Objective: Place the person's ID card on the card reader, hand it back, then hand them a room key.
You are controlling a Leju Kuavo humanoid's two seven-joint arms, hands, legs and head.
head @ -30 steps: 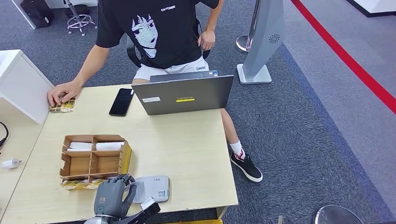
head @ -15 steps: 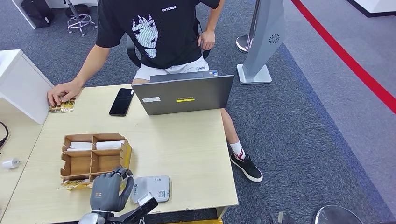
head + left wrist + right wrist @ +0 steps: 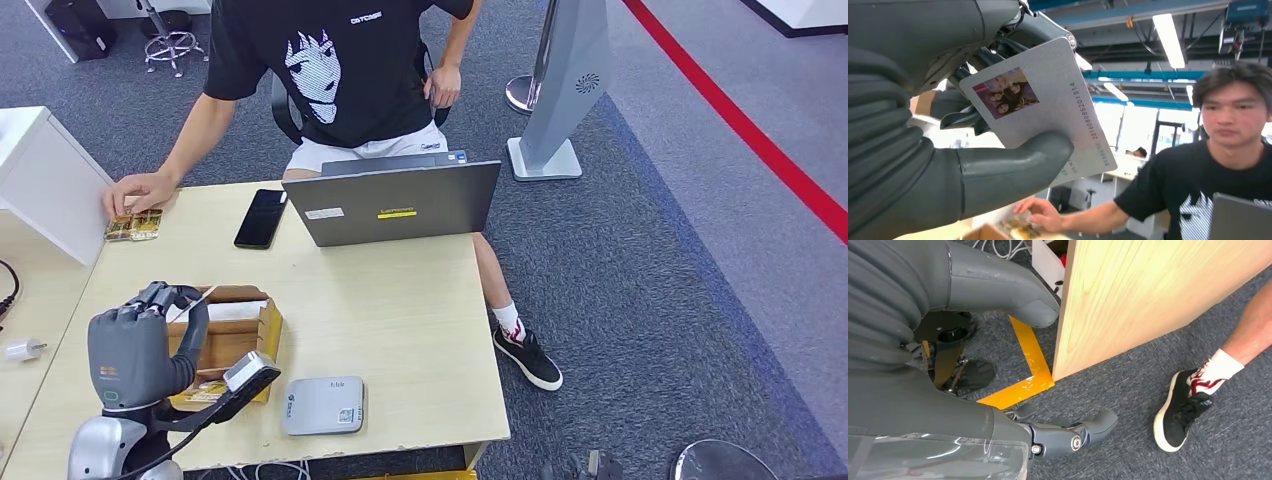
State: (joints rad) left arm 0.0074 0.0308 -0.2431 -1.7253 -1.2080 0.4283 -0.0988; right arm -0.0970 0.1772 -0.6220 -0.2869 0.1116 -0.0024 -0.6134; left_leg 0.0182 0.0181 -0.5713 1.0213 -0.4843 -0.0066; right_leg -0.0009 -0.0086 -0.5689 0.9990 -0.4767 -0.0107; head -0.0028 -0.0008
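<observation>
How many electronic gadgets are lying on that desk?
3: a black phone and a grey laptop at the far edge, a flat grey card reader at the near edge. The box could hide others.

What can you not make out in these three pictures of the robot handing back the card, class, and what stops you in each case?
- Card: small print, too fine, partly behind the left hand's thumb, left wrist view.
- Cardboard box: its compartments, hidden by the left hand, head view.
- Packets under the person's hand: too small to read.
- Right hand: fingers partly cut off, right wrist view.
</observation>
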